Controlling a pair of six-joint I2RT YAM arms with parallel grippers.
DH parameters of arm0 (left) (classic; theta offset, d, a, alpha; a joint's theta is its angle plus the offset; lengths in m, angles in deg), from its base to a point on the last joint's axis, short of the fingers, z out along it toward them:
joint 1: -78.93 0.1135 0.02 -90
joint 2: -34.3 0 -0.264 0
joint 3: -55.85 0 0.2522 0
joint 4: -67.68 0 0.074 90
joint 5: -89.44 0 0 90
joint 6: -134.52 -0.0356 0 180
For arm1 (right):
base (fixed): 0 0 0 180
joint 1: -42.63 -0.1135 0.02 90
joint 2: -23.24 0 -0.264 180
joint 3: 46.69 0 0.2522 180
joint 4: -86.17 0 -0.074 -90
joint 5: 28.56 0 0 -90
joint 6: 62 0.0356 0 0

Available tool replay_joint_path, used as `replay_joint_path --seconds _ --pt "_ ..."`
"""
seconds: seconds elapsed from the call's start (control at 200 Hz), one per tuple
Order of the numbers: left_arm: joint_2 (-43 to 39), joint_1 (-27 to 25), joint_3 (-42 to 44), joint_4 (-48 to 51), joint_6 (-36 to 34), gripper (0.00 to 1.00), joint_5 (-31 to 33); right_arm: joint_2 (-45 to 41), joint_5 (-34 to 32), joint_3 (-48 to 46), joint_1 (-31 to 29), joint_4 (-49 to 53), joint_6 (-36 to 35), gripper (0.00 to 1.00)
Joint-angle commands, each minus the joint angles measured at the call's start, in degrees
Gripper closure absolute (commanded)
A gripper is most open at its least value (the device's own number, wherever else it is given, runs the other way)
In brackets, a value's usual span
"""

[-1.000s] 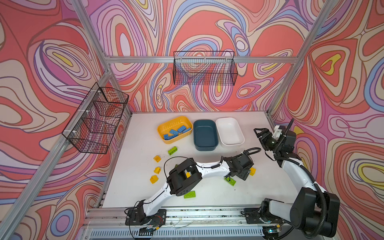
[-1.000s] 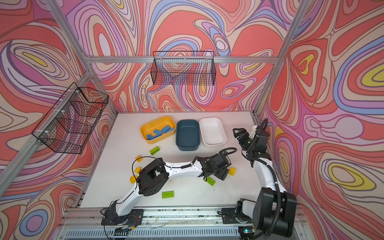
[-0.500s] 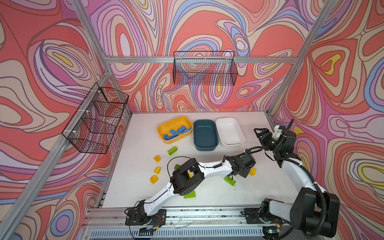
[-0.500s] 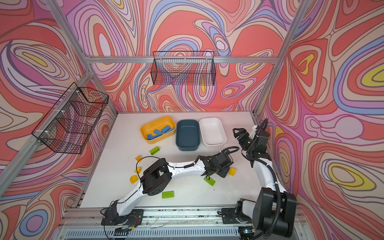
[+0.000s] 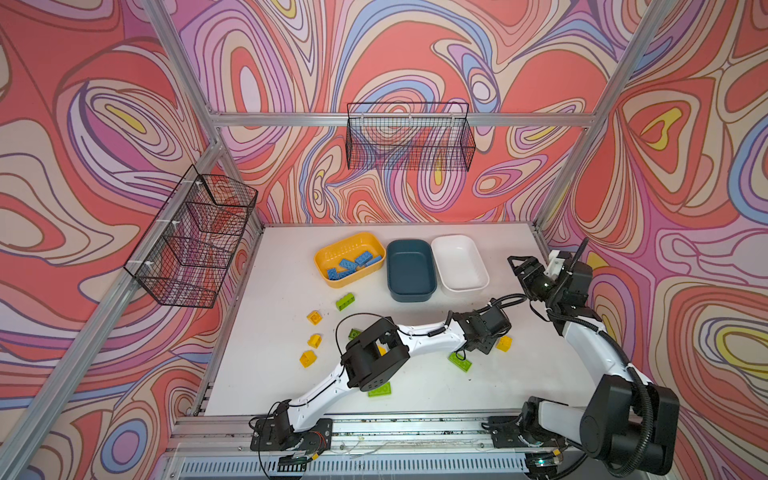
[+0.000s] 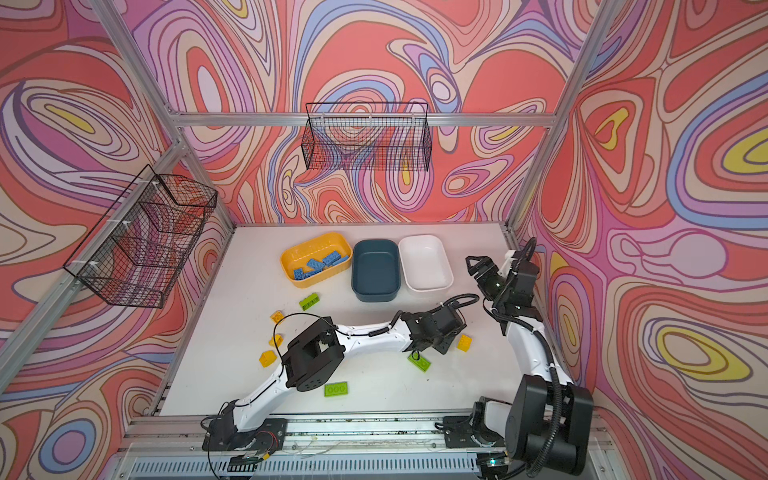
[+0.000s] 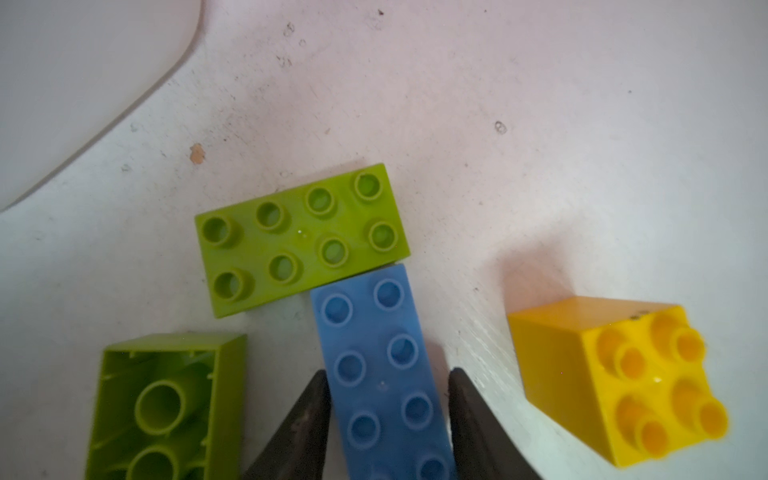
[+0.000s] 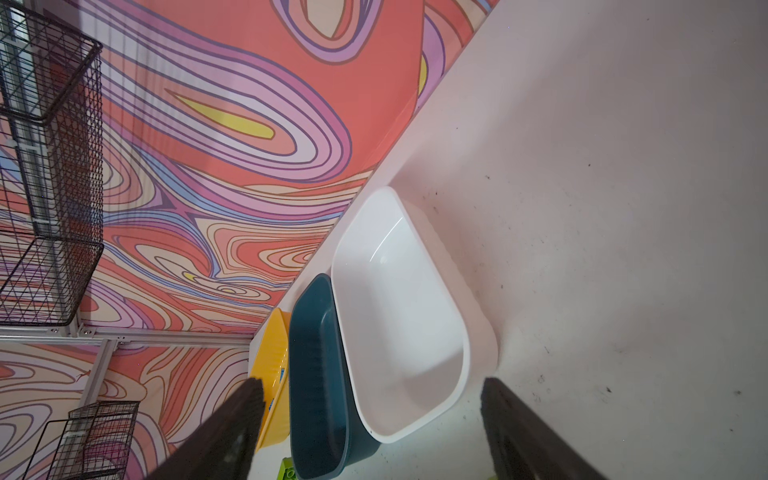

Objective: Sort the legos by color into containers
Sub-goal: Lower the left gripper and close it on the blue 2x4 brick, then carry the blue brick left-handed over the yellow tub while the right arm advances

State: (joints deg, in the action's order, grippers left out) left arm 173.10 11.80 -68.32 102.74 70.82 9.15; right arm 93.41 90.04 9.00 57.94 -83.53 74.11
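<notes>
In the left wrist view my left gripper is closing on a blue brick lying studs-up on the table, one finger on each long side. Touching that brick's far end is a lime green brick. An upturned green brick and a yellow brick lie on either side. In both top views the left gripper hides the blue brick. My right gripper hangs open and empty beside the white container. The yellow container holds several blue bricks. The teal container is empty.
Loose on the table's left half are yellow bricks and green bricks. Black wire baskets hang on the back wall and the left wall. The left arm stretches across the middle.
The left gripper's jaws have narrowed from wide open towards the blue brick, and the gripper has edged slightly right. The right arm has not moved.
</notes>
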Motion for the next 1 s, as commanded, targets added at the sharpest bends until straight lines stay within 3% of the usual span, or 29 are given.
replay_joint_path --seconds 0.0,0.3,0.641,0.811,0.992 --pt "2.3 -0.3 1.5 4.8 -0.4 0.63 0.8 -1.0 0.5 -0.9 0.2 -1.1 0.2 0.14" --pt "-2.7 -0.3 7.6 2.0 -0.6 0.78 1.5 -1.6 0.5 -1.4 0.2 -1.6 0.2 0.14" --pt "-17.2 0.1 16.3 0.5 -1.3 0.78 0.0 -1.9 2.6 -3.0 -0.5 -4.0 0.0 0.14" --pt "-29.0 4.3 23.7 -0.1 -0.7 0.76 -2.3 -0.6 0.3 -1.1 -5.4 -1.3 -2.5 0.15" --pt "-39.2 13.8 29.7 0.9 -2.5 0.75 -1.9 -0.9 -4.1 -0.8 -11.5 -1.1 -3.8 0.15"
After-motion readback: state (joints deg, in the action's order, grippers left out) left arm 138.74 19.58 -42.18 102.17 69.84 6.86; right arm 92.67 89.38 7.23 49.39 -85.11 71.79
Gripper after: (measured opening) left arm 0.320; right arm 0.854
